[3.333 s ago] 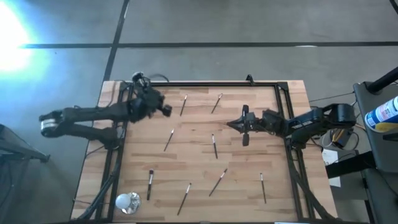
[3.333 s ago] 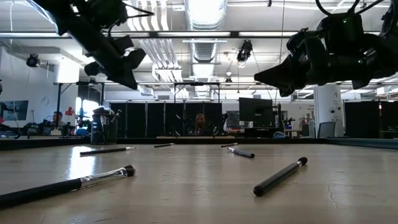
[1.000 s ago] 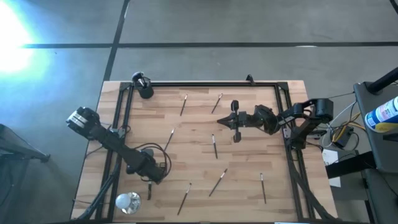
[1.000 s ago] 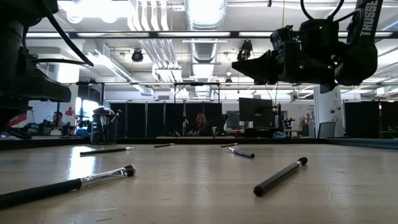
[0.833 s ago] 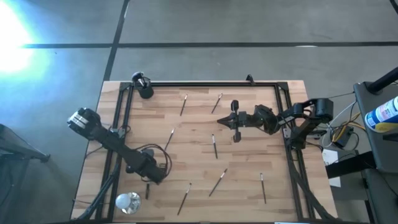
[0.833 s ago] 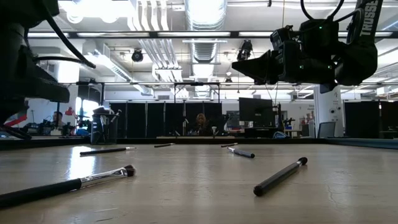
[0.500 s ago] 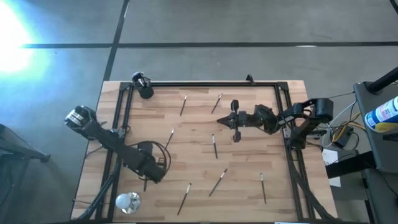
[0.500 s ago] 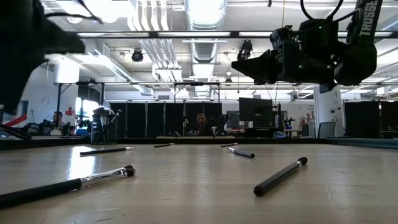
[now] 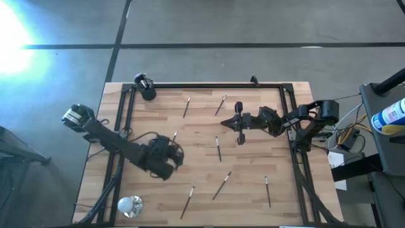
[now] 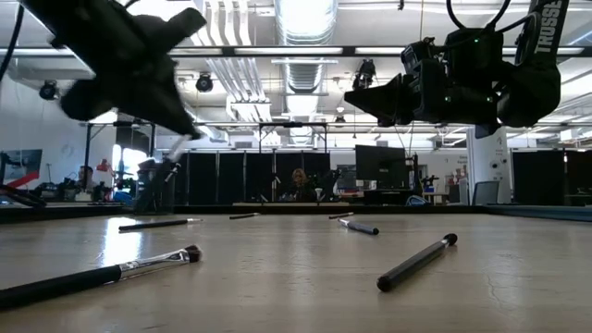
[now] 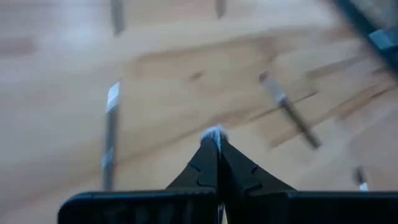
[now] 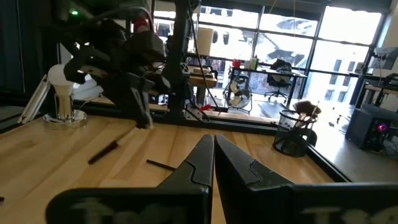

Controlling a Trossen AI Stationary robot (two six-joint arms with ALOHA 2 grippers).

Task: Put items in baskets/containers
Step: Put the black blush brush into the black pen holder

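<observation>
Two fingers of the left gripper press together on a white-tipped brush, held above the counter near its left edge. Carry it level to the black cup at the far left corner, handle down. Right gripper hovers mid-counter, fingers together, empty.

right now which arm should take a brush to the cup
Left. Its gripper is shut, seemingly on a brush, and the black cup stands at the table's left corner, upright. The right gripper hovers shut and empty, farther from the cup.
</observation>
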